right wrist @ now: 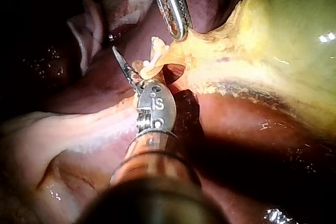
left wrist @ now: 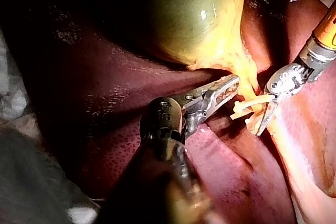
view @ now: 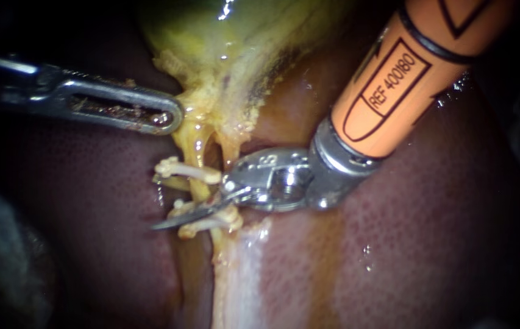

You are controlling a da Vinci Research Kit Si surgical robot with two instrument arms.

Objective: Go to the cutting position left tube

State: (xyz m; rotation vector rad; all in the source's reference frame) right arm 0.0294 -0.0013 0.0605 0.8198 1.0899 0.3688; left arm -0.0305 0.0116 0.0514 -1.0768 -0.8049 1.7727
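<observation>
Right instrument (view: 186, 214), blades apart, is straddling the left tube (view: 199, 192) at its three o'clock; left instrument (view: 171, 116) is pinching the gallbladder (view: 223, 73)

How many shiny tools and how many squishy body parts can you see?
Instruments: 2, the left instrument and the right instrument
Organs: 2, the gallbladder and the liver
Total: 4

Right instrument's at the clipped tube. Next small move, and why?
Probably ease the right instrument slightly toward the gallbladder: its tip lies across the lower clip, not over the bare tube between that and the upper clip.
</observation>
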